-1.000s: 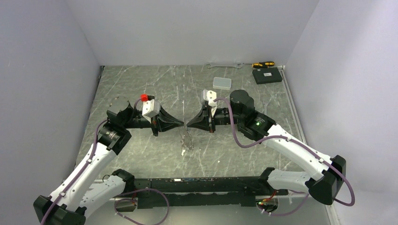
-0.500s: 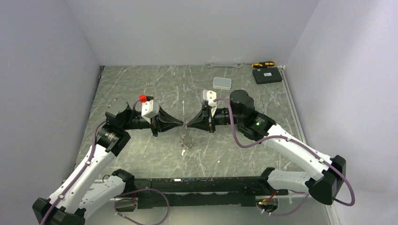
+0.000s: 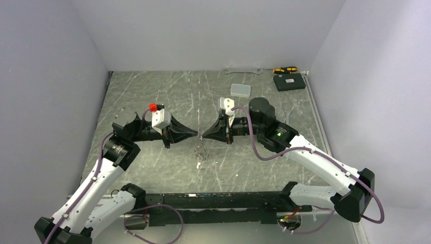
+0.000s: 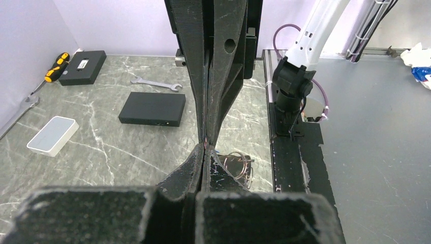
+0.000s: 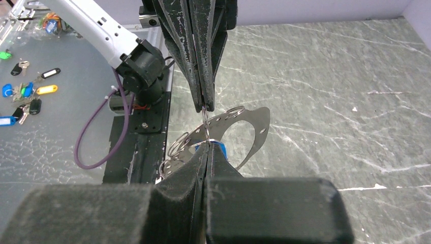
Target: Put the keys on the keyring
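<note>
Near the middle of the top view, just above the arm bases, the left gripper (image 3: 195, 134) and the right gripper (image 3: 204, 136) are meeting tip to tip over the grey marbled table (image 3: 152, 91), each lying almost level and pointing at the other. Both are clenched, with no gap showing between the fingers. In the right wrist view a thin wire of the keyring (image 5: 239, 127) is running from the tip of one into the tip of the other, so each appears to be pinching it. The keyring's flat shiny band, pierced with small holes, is hanging just below the tips at the centre of that frame, with smaller rings bunching at its lower left. A blue-headed key (image 5: 219, 149) is showing right beside the right gripper's fingertips, against the band. Whether it is threaded on cannot be told. Just below the keyring in the top view a small pale piece (image 3: 198, 165) is lying on the table, too small to identify. Farther back, in the upper right, a white box (image 3: 240, 90) with a grey top is lying flat, and beyond it a black box (image 3: 289, 82), a wrench (image 3: 244, 71) and a yellow-and-black screwdriver (image 3: 284, 69) are lying along the far wall.
</note>
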You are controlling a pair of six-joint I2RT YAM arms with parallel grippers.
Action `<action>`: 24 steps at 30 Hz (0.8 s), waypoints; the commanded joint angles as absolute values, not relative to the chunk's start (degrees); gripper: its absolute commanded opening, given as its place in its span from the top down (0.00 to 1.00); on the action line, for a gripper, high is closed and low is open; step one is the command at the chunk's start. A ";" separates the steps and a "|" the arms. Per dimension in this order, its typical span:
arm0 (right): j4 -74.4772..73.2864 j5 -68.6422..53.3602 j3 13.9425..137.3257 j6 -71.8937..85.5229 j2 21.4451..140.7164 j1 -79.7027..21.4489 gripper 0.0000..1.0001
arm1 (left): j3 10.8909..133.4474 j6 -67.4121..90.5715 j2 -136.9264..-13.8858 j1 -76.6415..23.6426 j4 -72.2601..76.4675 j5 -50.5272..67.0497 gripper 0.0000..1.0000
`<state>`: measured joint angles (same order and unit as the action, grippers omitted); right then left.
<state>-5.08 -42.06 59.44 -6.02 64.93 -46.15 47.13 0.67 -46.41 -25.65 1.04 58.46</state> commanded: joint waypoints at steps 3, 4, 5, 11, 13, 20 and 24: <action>-4.82 -42.54 59.52 -6.80 64.69 -46.06 1.00 | 47.37 0.70 -44.66 -25.01 3.55 56.84 1.00; -4.74 -42.50 59.44 -6.77 64.69 -46.05 1.00 | 47.37 0.69 -44.63 -24.97 3.60 56.72 1.00; -4.70 -42.53 59.42 -6.77 64.73 -46.08 1.00 | 47.31 0.70 -44.54 -24.92 3.57 56.57 1.00; -4.66 -42.35 59.16 -6.77 64.86 -46.07 1.00 | 47.15 0.70 -44.31 -24.70 3.82 55.82 1.00; -4.56 -42.32 59.07 -6.77 64.87 -46.06 1.00 | 47.11 0.70 -44.20 -24.61 4.06 55.53 1.00; -2.55 -41.83 58.52 -5.99 64.86 -46.06 1.00 | 46.31 2.97 -43.14 -23.88 6.56 51.32 1.00; 2.41 -39.28 58.18 -3.92 65.36 -46.23 1.00 | 44.19 9.02 -42.09 -22.96 13.89 49.97 1.00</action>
<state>-2.48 -41.04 58.70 -5.58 65.01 -46.19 45.10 2.83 -44.03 -24.75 3.25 54.48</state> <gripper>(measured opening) 0.010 0.009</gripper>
